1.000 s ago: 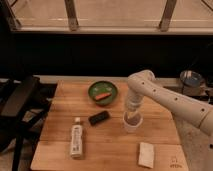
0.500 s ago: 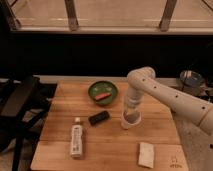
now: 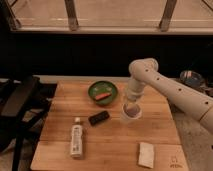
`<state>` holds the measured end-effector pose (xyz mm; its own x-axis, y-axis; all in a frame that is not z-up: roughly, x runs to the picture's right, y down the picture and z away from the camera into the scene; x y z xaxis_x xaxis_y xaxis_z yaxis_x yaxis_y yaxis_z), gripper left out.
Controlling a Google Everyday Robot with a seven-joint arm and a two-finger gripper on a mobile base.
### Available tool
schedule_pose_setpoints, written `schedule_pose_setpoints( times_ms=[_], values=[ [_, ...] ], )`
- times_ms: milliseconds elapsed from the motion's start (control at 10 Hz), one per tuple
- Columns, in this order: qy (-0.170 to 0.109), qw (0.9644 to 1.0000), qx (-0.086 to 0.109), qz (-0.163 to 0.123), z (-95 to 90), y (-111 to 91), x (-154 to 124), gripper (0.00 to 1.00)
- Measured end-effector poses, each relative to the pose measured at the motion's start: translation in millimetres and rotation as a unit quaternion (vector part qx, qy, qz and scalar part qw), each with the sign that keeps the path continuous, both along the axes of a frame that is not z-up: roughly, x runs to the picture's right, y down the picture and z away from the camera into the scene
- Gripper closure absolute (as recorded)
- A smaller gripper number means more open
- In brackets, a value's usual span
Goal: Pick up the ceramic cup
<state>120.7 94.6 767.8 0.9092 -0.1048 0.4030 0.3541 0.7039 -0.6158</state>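
The ceramic cup (image 3: 132, 111) is a small pale round cup with a darker inside. It is held above the wooden table (image 3: 110, 135), right of the middle. My gripper (image 3: 132, 103) comes down from the white arm (image 3: 170, 90) and sits right over the cup, reaching into or onto its rim. The cup's far rim is hidden behind the gripper.
A wide green bowl (image 3: 103, 92) with a red item stands at the back middle. A small black object (image 3: 99, 118) lies left of the cup. A white bottle (image 3: 76, 138) lies at the front left. A white cloth (image 3: 146, 154) lies at the front right.
The arm has shifted slightly left and the gripper has gone up with the cup. The cup is now off the table.
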Motion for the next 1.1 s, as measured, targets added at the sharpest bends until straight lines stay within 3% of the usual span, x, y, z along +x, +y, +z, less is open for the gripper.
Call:
schedule_pose_setpoints(
  times_ms=[200,1100],
  values=[
    [-0.009,1.0000,-0.001,0.000,-14.6,-13.8,-0.9,1.00],
    [-0.028,0.9996,0.002,-0.003,-25.4,-36.7,-1.6,1.00]
  ],
)
